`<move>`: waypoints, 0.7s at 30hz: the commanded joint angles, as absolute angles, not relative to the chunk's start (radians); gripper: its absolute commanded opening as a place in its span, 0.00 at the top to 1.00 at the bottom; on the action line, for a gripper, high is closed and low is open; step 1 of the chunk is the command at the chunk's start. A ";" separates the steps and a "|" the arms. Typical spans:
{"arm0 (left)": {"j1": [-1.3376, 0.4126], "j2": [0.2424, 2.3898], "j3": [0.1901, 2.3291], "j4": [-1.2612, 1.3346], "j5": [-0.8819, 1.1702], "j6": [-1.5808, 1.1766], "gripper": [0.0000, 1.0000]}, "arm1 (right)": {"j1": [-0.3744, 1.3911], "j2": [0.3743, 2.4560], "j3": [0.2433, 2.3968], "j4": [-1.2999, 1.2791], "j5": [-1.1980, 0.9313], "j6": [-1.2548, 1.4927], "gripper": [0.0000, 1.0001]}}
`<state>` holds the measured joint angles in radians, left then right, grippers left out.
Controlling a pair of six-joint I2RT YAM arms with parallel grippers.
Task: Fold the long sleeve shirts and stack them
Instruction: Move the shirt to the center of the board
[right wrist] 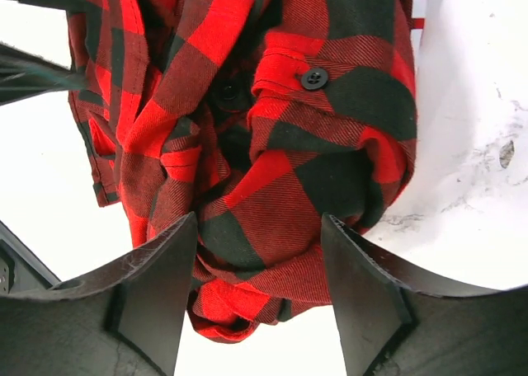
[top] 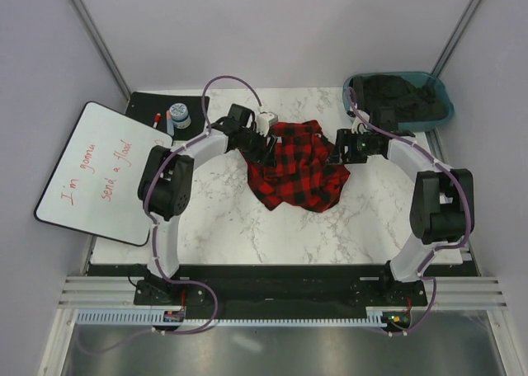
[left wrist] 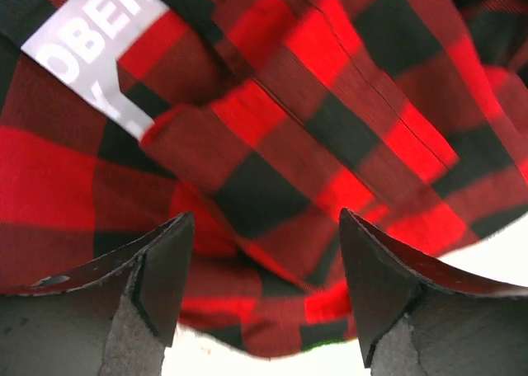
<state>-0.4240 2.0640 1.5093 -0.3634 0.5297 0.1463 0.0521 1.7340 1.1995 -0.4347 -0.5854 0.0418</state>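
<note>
The red-and-black flannel shirt (top: 297,174) lies crumpled in a heap on the marble table (top: 247,227), under the two grippers. The left gripper (top: 266,145) is over the heap's left part and the right gripper (top: 340,155) above its right edge. Well out to the left of the left gripper, a whiteboard (top: 91,170) with red handwriting hangs over the table edge. Behind that arm's elbow is a black mat (top: 148,104) with a small round container (top: 178,115) on it. Beyond the right gripper sits a teal bin (top: 445,104) holding dark clothes (top: 396,96), close to the arm's cable but clear of the shirt. From above the fingers are too small to judge. The left wrist camera shows that gripper's jaws standing apart, with checked cloth filling the space ahead and a white neck label (left wrist: 99,38) up to the left of the fingers. The right wrist camera shows its jaws apart too. A bunched fold sits right between them, and a black button (right wrist: 313,78) lies farther ahead. That fold is not pinched.
</note>
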 commanded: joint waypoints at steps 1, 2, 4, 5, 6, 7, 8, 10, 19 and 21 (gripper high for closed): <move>-0.426 2.129 1.594 -0.321 0.540 0.037 0.23 | 0.048 1.721 1.203 -0.436 -0.583 0.044 0.33; -0.426 2.143 1.603 -0.321 0.541 0.025 0.24 | 0.048 1.720 1.200 -0.437 -0.581 0.043 0.34; -0.426 2.151 1.612 -0.321 0.570 0.009 0.33 | 0.048 1.709 1.190 -0.442 -0.574 0.037 0.35; -0.426 2.145 1.621 -0.322 0.589 0.009 0.43 | 0.048 1.706 1.189 -0.442 -0.569 0.035 0.35; -0.426 2.137 1.624 -0.325 0.613 0.011 0.59 | 0.049 1.704 1.187 -0.442 -0.563 0.035 0.35; -0.426 2.120 1.626 -0.325 0.662 0.011 0.66 | 0.048 1.704 1.190 -0.448 -0.557 0.034 0.35; -0.426 2.103 1.626 -0.328 0.690 0.011 0.75 | 0.041 1.704 1.192 -0.449 -0.558 0.034 0.35; -0.428 2.021 1.617 -0.341 0.770 0.021 0.95 | 0.028 1.704 1.206 -0.457 -0.561 0.034 0.35; -0.590 1.591 1.582 -0.647 1.018 0.281 0.98 | -0.112 1.664 1.299 -0.514 -0.661 0.029 0.31; -0.632 1.539 1.577 -0.657 1.035 0.276 0.98 | -0.114 1.645 1.319 -0.532 -0.679 0.008 0.29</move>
<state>-0.5438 1.6802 1.5517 -0.5156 0.8719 0.1684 -0.1085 1.7241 1.2369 -0.5014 -0.6117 0.0433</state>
